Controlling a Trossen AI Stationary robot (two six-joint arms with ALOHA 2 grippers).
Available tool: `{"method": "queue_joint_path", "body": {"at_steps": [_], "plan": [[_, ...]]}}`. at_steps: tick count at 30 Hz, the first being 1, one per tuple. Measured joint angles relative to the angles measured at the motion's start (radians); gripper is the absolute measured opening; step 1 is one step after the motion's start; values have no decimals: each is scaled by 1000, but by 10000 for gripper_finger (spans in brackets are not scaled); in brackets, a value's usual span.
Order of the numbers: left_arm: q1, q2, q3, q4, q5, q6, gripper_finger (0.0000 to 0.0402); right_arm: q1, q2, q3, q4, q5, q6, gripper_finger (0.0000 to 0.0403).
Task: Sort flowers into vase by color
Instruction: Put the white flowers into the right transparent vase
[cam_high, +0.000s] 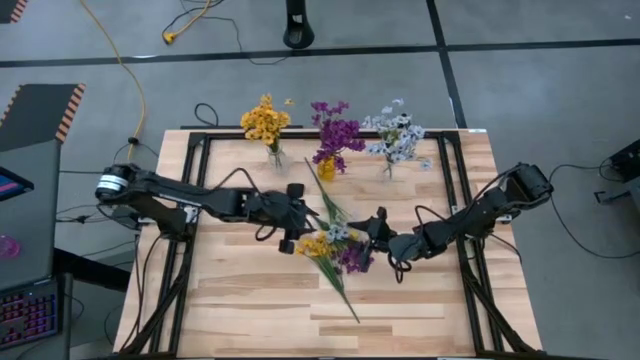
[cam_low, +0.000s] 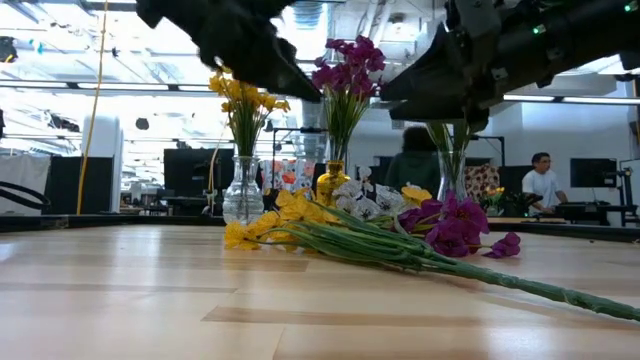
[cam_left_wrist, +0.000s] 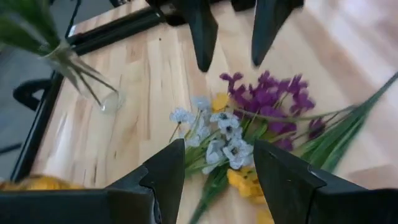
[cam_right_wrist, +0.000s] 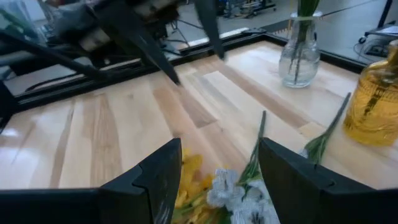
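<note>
A loose pile of flowers (cam_high: 335, 247) lies on the table's middle, yellow, white and purple heads together (cam_low: 350, 215), stems running toward the near and far edges. My left gripper (cam_high: 293, 218) hangs open just left of the pile, and its wrist view shows the white blossoms (cam_left_wrist: 217, 134) between its fingers. My right gripper (cam_high: 377, 226) hangs open just right of the pile, over yellow and white heads (cam_right_wrist: 214, 190). In the low view both grippers (cam_low: 300, 88) (cam_low: 392, 92) stay above the flowers, touching nothing.
Three vases stand along the far edge: a clear one with yellow flowers (cam_high: 266, 125), a yellow one with purple flowers (cam_high: 334, 138), a clear one with white flowers (cam_high: 394, 137). A black frame (cam_high: 190, 190) borders the wooden table. Bare wood lies near and left of the pile.
</note>
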Motion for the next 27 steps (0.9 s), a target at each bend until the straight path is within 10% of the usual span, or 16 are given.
{"method": "queue_joint_path", "body": {"at_steps": [27], "plan": [[196,395,221,-101,-91,516,178,36,1,0,-69,0,26,240]]}}
